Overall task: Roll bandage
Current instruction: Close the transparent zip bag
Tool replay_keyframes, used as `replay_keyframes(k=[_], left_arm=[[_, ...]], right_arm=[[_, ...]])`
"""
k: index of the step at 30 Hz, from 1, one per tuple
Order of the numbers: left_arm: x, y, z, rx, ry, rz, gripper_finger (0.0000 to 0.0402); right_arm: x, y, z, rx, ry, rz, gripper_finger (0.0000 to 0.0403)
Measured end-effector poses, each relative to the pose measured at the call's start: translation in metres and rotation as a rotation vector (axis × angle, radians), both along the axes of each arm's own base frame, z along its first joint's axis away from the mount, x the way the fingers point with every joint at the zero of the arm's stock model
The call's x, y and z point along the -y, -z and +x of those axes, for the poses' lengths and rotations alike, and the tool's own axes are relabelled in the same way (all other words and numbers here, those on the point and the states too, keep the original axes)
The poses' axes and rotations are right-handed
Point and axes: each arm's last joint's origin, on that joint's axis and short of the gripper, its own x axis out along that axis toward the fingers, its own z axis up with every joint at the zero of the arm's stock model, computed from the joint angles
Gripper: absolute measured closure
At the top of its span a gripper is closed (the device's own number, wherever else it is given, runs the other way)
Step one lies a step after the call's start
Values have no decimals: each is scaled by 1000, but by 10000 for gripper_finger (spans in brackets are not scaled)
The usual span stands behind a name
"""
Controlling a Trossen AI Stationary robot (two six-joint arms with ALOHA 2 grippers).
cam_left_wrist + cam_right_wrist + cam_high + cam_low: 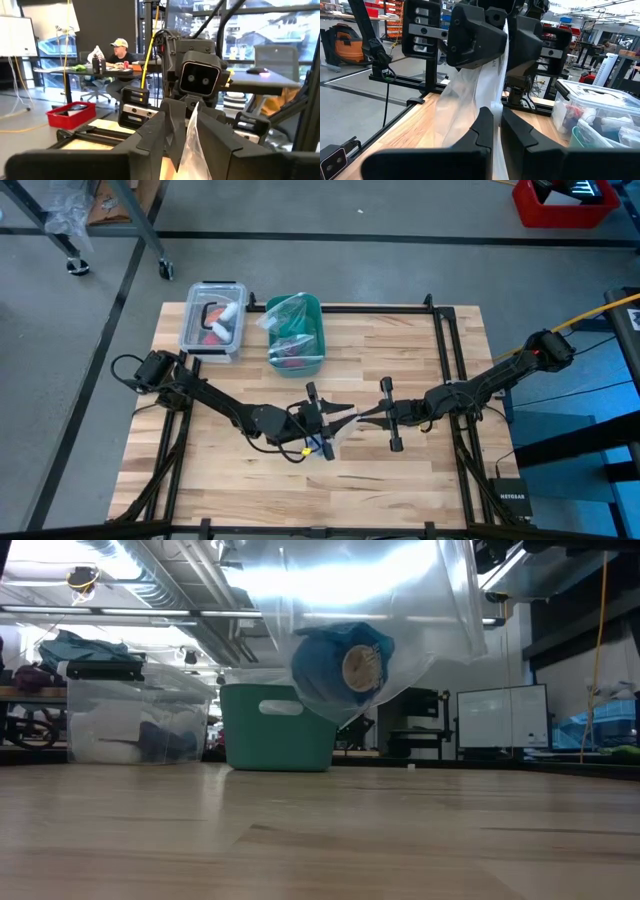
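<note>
The bandage (345, 662) is a bright blue roll lying in the bottom of a clear plastic bag (400, 600). The bag hangs above the table's middle between my two grippers. My right gripper (497, 115) comes from the table's right and is shut on the bag (470, 90). My left gripper (187, 130) faces it from the left, its fingers slightly apart, with the bag's film (195, 145) standing between them. In the high view the two grippers (325, 418) (362, 416) nearly meet tip to tip. My right gripper pinches the bag's upper edge (496, 102) between its two fingers, which lie level and come from the table's right. The bag hangs below the fingers, clear of the table, with the blue roll in its lowest part. My left gripper's fingers (220, 140) stand on either side of the film. Whether they touch it I cannot tell.
A teal bin (297, 335) holding a plastic bag stands at the table's far side, with a clear lidded box (213, 320) to its left. Bare wooden tabletop lies under and in front of the bag. A person sits at a desk in the room beyond.
</note>
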Motion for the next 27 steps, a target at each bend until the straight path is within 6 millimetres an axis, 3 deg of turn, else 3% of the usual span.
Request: replay_keyframes(k=[15, 22, 27], left_arm=[[5, 0, -2, -14, -21, 40, 395], [5, 0, -2, -15, -21, 40, 400], [5, 0, -2, -24, -26, 67, 401]], right_arm=[[0, 0, 0, -1, 0, 0, 381], [0, 0, 0, -1, 0, 0, 378], [0, 0, 0, -1, 0, 0, 348]])
